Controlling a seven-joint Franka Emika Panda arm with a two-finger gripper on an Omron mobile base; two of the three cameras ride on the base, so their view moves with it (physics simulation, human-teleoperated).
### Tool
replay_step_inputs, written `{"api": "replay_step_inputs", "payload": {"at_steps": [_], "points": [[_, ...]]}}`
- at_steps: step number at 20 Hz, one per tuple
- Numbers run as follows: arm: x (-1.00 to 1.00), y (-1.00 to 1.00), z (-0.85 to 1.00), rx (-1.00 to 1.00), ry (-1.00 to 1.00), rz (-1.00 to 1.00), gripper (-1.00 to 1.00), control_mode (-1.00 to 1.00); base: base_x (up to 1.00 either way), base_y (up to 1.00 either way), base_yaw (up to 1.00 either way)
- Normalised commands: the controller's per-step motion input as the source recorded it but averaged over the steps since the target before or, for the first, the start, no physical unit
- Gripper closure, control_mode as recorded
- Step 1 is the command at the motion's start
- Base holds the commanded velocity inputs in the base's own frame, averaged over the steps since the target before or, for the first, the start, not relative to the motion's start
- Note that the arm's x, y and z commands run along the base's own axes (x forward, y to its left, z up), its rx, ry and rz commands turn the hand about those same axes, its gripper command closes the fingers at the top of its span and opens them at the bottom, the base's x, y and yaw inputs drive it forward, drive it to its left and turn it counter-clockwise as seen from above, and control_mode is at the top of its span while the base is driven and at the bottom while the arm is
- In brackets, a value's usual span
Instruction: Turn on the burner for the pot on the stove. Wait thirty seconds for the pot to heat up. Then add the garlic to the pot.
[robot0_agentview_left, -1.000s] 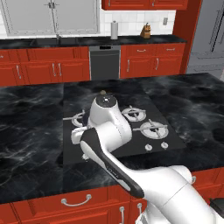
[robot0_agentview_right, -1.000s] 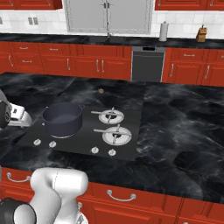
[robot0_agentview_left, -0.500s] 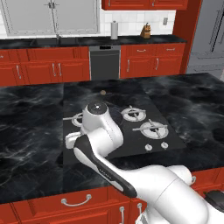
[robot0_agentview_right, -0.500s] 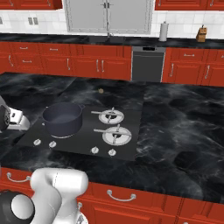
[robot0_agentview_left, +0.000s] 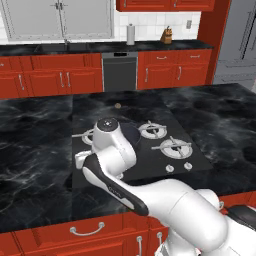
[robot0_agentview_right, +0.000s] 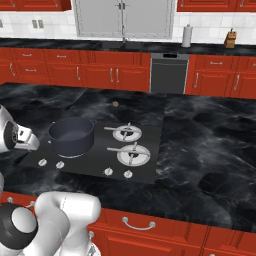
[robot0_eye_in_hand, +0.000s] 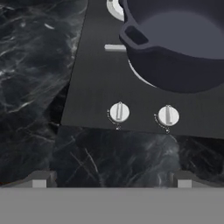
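Sitting on the near left burner of the stove (robot0_agentview_right: 150, 160), the pot (robot0_agentview_right: 71, 136) is lidless and covers its burner almost wholly, so that a thin pale arc of ring shows under it in the hand view. The gripper (robot0_eye_in_hand: 111, 179) hangs released above the black marble counter (robot0_agentview_right: 210, 145) at the stove's front edge, its two finger tips (robot0_eye_in_hand: 38, 180) spread wide with nothing between them. Just beyond them, two silver knobs (robot0_eye_in_hand: 119, 112) stand side by side on the glass, near the front rim and below the pot. The right base view shows two more knobs (robot0_agentview_right: 108, 171) farther along the same front edge, before the two bare burners (robot0_agentview_right: 132, 154). The garlic (robot0_agentview_right: 115, 104) lies alone on the counter behind the stove, well apart from the pot. Open marble spreads to both sides of the cooktop. Red cabinets (robot0_agentview_right: 100, 75) line the far wall, with a paper towel roll (robot0_agentview_right: 187, 36) and a knife block (robot0_agentview_right: 230, 39) on the back counter.
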Motion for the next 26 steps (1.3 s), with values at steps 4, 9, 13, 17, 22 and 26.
{"api": "replay_step_inputs", "payload": {"at_steps": [4,9,13,17,22,26], "points": [[0.33,0.00,-0.18,-0.07,0.03,-0.01,-1.00,-1.00,0.00,0.00,0.00],[0.31,0.00,-0.23,-0.09,0.02,0.00,-1.00,-1.00,0.00,0.00,0.00],[0.22,0.00,-0.36,-0.10,0.01,0.00,-1.00,-1.00,0.00,0.00,0.00],[0.12,0.00,-0.39,-0.06,0.00,0.00,-1.00,-1.00,0.00,0.00,0.00],[0.02,0.00,-0.36,-0.03,0.00,0.00,-1.00,-1.00,0.00,0.00,0.00],[0.01,0.00,-0.37,-0.04,0.00,0.00,-1.00,-1.00,0.00,0.00,0.00]]}}
